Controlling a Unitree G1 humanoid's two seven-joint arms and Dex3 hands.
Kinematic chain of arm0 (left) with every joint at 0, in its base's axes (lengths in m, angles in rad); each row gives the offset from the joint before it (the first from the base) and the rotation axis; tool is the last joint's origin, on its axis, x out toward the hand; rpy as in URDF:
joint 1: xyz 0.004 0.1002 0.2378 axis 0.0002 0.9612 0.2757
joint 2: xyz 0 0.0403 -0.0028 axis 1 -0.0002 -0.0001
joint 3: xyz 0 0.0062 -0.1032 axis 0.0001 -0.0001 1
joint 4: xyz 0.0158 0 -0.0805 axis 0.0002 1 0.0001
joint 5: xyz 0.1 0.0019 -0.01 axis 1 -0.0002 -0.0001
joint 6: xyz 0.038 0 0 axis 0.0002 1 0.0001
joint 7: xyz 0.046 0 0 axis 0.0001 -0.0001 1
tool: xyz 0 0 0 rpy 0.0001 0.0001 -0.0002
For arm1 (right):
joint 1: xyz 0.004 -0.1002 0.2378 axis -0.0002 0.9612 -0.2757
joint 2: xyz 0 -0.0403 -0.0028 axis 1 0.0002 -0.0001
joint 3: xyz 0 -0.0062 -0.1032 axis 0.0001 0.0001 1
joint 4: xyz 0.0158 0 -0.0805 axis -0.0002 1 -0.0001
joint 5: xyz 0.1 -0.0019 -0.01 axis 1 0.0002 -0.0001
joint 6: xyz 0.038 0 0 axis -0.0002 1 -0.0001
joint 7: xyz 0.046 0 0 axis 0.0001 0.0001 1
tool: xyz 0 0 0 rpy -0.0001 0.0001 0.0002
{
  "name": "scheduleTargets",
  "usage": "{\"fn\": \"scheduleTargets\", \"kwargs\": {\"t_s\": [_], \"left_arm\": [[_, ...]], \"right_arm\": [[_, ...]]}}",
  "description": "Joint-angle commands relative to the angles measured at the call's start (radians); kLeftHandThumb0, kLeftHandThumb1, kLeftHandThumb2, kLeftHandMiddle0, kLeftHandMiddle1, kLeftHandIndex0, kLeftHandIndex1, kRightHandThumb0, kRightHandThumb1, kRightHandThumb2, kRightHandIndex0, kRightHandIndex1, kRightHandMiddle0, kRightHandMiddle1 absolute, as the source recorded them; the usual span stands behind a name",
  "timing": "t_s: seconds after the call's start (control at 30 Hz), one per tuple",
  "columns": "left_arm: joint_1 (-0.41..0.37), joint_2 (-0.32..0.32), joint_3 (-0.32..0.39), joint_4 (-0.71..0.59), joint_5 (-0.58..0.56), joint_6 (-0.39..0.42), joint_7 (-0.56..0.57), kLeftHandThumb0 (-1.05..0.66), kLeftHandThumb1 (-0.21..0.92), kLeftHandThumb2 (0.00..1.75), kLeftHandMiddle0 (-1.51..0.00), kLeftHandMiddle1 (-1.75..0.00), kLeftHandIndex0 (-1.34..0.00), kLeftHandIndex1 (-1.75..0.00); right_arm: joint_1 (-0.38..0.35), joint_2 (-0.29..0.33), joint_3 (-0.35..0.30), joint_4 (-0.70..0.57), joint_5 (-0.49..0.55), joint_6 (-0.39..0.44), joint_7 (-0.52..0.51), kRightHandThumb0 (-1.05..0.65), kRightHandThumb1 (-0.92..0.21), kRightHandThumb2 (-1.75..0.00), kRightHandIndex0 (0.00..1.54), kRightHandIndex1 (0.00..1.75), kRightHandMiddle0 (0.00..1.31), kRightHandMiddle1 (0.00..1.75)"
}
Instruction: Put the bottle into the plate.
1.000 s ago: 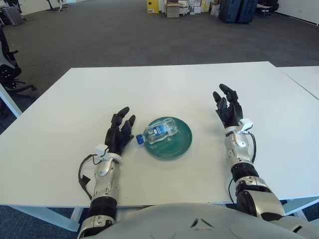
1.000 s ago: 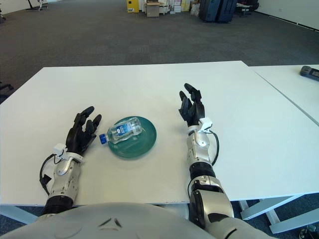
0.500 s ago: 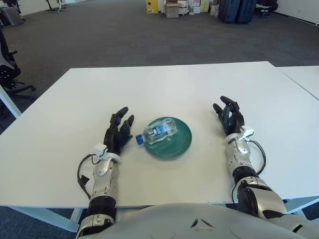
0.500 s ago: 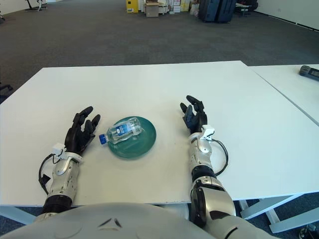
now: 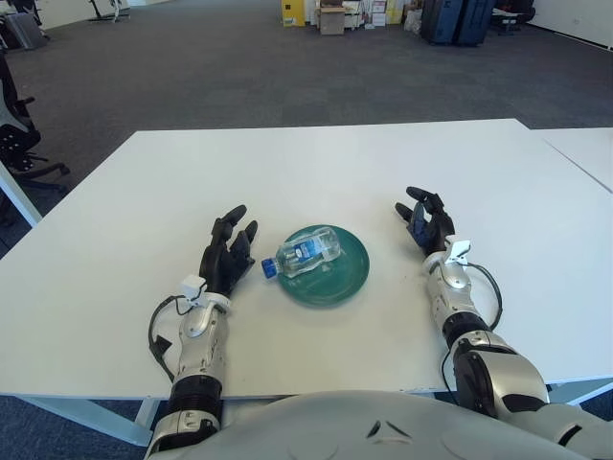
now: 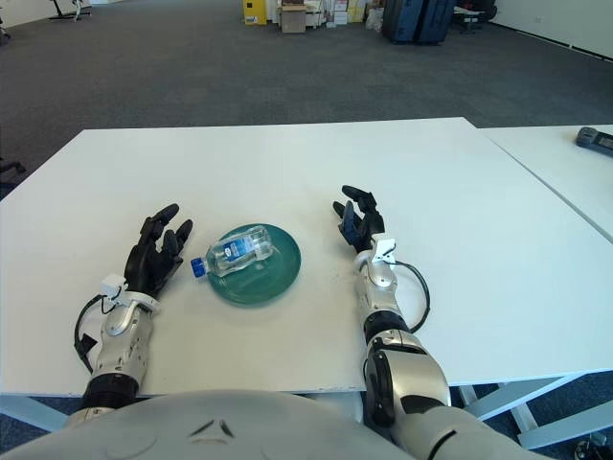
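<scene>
While we are holding both hands apart from the work, nothing is being gripped. Our left robot hand [image 5: 228, 253] is showing just left of the plate, its dark fingers [image 5: 234, 222] spread and relaxed, the nearest fingertip sitting close to the bottle's blue cap [image 5: 269, 268] but, as far as we can tell, not touching it. Our right robot hand [image 5: 425, 222] is hovering to the right of the plate, well clear of it, fingers loosely open and empty.

Moving outward, the bottle [image 5: 301, 255] is lying on its side on the green plate [image 5: 347, 276], its body resting across the plate's left half and its capped neck poking out over the left rim toward our left robot hand. The plate is sitting on the white surface [image 5: 326, 168], near the front edge.

We are judging the placing step as essentially done: the bottle is already in the plate and released. What we are looking at next is little more than easing our right hand in a little toward the plate and keeping our left hand still, taking care that the left fingers do not clip the overhanging cap and roll the bottle off.
</scene>
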Motion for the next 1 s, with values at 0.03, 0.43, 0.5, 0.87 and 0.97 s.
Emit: {"fn": "scheduleTargets", "kwargs": {"t_s": [0.03,0.43,0.5,0.87,0.97], "left_arm": [[0.044,-0.012,0.0,0.042,0.003,0.016,0.018,-0.7,0.92,0.8,-0.48,-0.02,0.0,-0.87],[0.049,-0.019,-0.011,0.02,0.008,0.032,0.039,-0.69,0.92,0.78,-0.48,-0.01,0.0,-0.87],[0.049,-0.019,-0.012,0.017,0.009,0.035,0.044,-0.69,0.92,0.78,-0.48,-0.01,0.0,-0.88],[0.046,-0.018,-0.016,0.009,0.013,0.045,0.061,-0.69,0.92,0.77,-0.48,-0.01,0.0,-0.88],[0.046,-0.018,-0.018,0.007,0.016,0.046,0.064,-0.69,0.92,0.78,-0.48,-0.01,0.0,-0.87]], "right_arm": [[0.019,0.036,0.035,0.03,-0.046,0.027,-0.055,-0.66,-0.92,-0.85,0.58,0.08,0.08,0.86],[0.049,0.056,0.132,0.049,-0.188,0.021,-0.21,-0.63,-0.92,-0.87,0.52,0.04,0.02,0.85],[0.054,0.056,0.147,0.062,-0.208,0.02,-0.227,-0.64,-0.92,-0.88,0.51,0.03,0.01,0.85],[0.05,0.053,0.192,0.073,-0.254,0.033,-0.267,-0.65,-0.92,-0.84,0.41,0.0,0.0,0.76],[0.05,0.055,0.193,0.073,-0.25,0.031,-0.266,-0.65,-0.92,-0.84,0.41,0.0,0.0,0.74]]}}
